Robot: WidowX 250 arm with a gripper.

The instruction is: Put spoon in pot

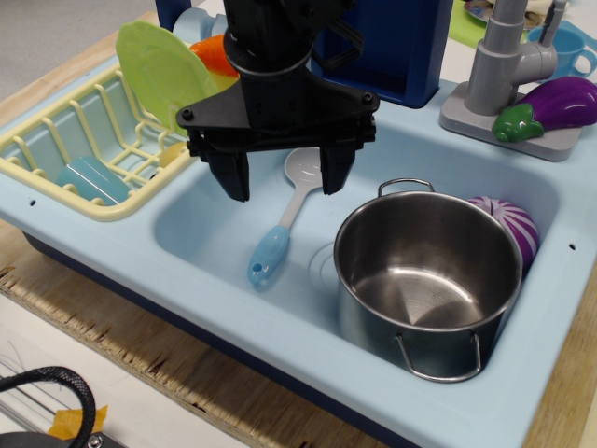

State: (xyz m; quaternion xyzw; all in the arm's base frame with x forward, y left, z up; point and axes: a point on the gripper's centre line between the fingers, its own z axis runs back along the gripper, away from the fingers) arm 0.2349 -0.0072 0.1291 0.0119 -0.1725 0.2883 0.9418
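Note:
The spoon (283,220) lies on the floor of the light-blue toy sink (196,224), white bowl toward the back, light-blue handle toward the front left. My black gripper (284,179) hangs open just above it, one finger to the left of the spoon and one at the right of its bowl, not holding anything. The shiny steel pot (427,280) stands upright and empty in the right part of the sink, to the right of the spoon, with wire loop handles at back and front.
A purple-and-white striped toy vegetable (516,227) is wedged behind the pot. A yellow dish rack (89,149) with a green plate (166,75) stands at the left. A grey faucet (504,65) and a toy eggplant (555,105) are at the back right.

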